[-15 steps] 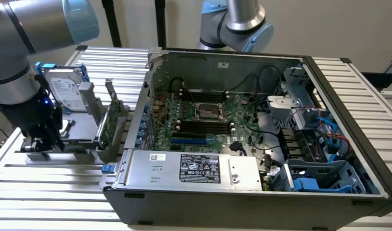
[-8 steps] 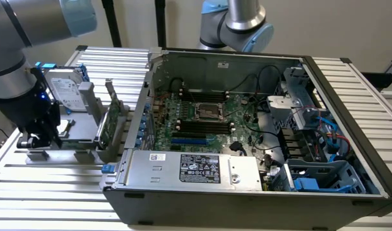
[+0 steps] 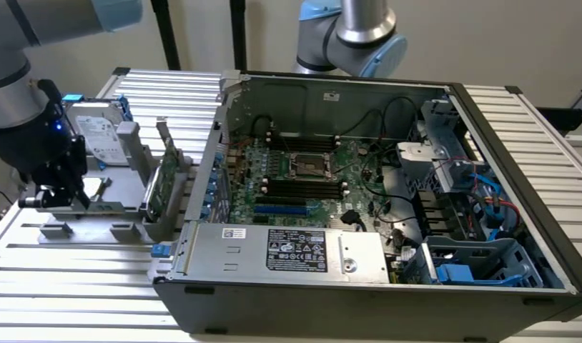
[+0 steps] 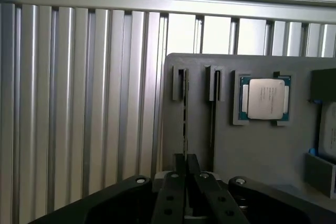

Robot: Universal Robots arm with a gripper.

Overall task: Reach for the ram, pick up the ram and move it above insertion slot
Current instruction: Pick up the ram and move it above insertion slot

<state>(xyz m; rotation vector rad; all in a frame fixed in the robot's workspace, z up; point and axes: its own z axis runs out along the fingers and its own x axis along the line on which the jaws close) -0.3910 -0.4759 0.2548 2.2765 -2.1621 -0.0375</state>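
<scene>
The gripper [image 4: 186, 162], low over the grey holder [image 4: 262, 156] left of the computer case [image 3: 272, 304], is pinched together on one end of the ram [image 4: 185, 111], which stands on edge in its groove, probably so it can lift straight out.

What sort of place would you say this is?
Probably a robotics lab bench for computer assembly: an open desktop PC case with its motherboard exposed sits on a slatted aluminium table, beside a grey fixture tray holding a CPU.
</scene>
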